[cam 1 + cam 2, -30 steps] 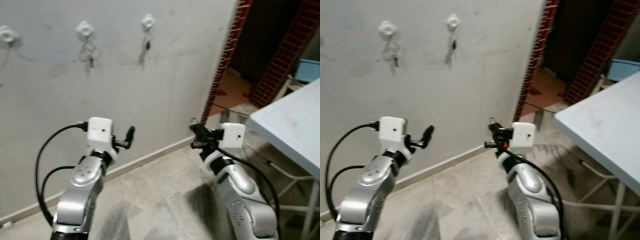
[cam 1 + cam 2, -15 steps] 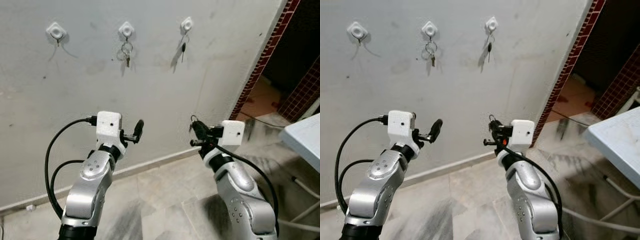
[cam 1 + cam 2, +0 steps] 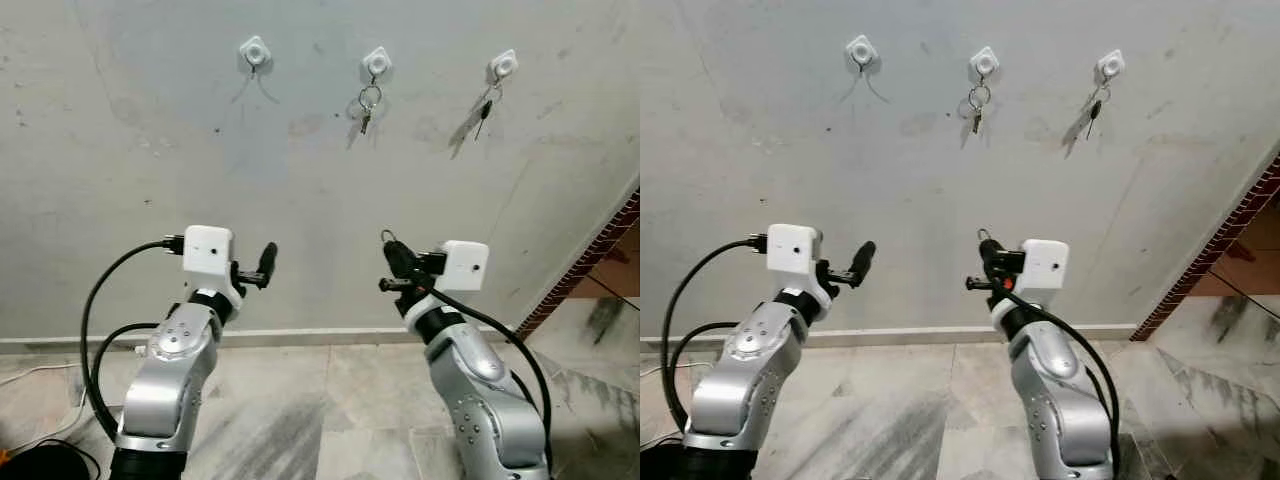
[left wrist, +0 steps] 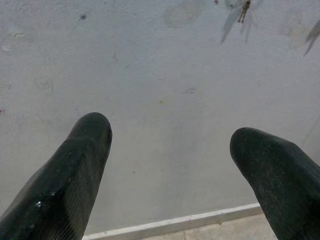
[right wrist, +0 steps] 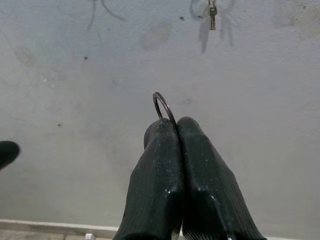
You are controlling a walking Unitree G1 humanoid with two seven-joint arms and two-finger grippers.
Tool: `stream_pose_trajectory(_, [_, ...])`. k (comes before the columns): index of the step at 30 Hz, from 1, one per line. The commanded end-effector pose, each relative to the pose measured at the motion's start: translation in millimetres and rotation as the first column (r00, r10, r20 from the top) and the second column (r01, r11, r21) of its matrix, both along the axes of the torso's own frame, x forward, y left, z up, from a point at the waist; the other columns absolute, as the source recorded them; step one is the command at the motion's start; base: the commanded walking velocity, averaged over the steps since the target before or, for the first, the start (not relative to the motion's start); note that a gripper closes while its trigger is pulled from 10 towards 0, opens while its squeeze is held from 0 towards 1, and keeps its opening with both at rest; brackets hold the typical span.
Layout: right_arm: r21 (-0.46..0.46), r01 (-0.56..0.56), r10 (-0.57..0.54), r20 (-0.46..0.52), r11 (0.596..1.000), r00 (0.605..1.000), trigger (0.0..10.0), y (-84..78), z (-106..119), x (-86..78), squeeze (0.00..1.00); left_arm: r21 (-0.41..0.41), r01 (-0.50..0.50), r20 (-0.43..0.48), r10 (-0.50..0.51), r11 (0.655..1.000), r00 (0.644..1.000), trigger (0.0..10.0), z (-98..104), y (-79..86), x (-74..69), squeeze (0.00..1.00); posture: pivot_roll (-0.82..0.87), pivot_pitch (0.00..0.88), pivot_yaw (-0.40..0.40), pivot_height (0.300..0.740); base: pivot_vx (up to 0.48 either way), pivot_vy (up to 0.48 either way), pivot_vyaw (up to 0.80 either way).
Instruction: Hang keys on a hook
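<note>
Grey wall [image 3: 150, 150]: right gripper [image 5: 175, 125] jaws clenched on key ring [image 5: 162, 106] (keys hidden); left gripper [image 4: 170, 145] jaws spread.

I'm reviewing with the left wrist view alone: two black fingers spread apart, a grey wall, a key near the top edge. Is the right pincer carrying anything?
Observer: Yes. The right pincer is shut on a key ring, which sticks up from the fingertips.
Operator: How many hooks are on the wall?
Observer: Three white ones in a row. The left hook is bare.
Operator: And the other two?
Observer: The middle hook carries a ring of keys; the right hook holds a single key.
</note>
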State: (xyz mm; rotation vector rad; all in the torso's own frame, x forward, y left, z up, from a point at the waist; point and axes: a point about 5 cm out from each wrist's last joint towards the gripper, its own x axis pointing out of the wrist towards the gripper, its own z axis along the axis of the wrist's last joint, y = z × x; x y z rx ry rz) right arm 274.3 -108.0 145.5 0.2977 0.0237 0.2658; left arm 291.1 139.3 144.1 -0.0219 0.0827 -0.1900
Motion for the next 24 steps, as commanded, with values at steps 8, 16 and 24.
stream_pose_trajectory(8, [-0.002, 0.014, -0.014, 0.027, 1.0, 1.0, 10.0, -1.9, 4.3, 2.5, 0.0, -0.02, 0.03, 0.001, -0.03, 0.999, 1.0, 10.0, 1.1, -4.5, 0.7, 0.0, 0.19, 0.0, -0.057, 0.74, 0.0, 0.0, 0.0])
stream_pose_trajectory(16, [-0.005, 0.008, -0.007, 0.042, 1.0, 0.999, 10.0, -0.3, 7.0, 3.8, 0.0, -0.022, 0.024, -0.001, -0.024, 0.999, 1.0, 10.0, 1.4, -3.9, 1.3, 0.0, 0.19, 0.0, -0.058, 0.74, 0.0, 0.153, 0.0])
stream_pose_trajectory(24, [-0.006, 0.014, -0.014, 0.047, 1.0, 0.999, 10.0, -0.7, 7.7, 3.9, 0.0, -0.016, 0.023, -0.004, -0.024, 1.0, 1.0, 10.0, 0.4, -4.5, 1.6, 0.0, 0.18, 0.0, -0.059, 0.74, 0.0, 0.48, 0.0])
